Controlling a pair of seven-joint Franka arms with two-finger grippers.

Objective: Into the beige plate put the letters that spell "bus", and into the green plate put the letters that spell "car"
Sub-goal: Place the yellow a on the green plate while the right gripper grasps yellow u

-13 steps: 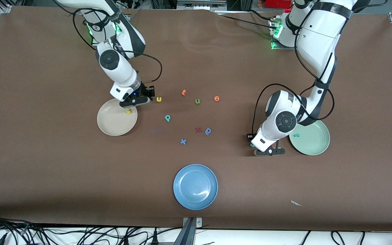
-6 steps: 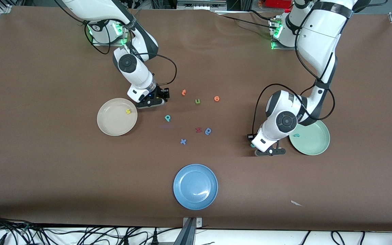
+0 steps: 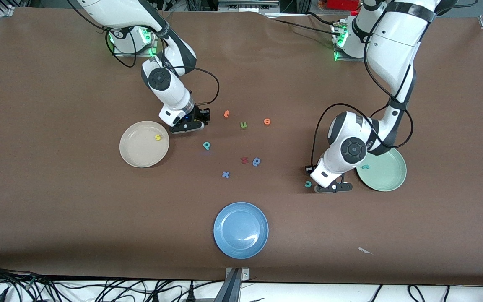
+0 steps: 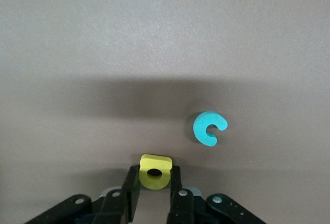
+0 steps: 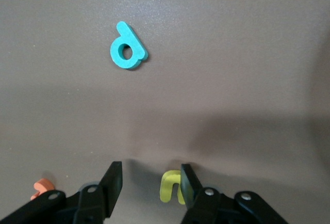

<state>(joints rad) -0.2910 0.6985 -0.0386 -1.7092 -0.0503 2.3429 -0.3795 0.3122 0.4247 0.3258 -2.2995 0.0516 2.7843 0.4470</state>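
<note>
On my left wrist feed, the left gripper (image 4: pixel 154 193) is clamped on the yellow "a" (image 4: pixel 154 172). The teal "c" (image 4: pixel 209 128) lies flat on the table, just beside that "a", not touching.

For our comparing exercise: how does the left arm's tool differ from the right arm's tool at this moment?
1. The left tool is shut on a yellow "a"; the right tool is open, with a yellow "u" unclamped between its fingers.
2. The left tool is beside the green plate; the right tool is beside the beige plate.
Shared: both are low over the table, each at a yellow letter.
</note>
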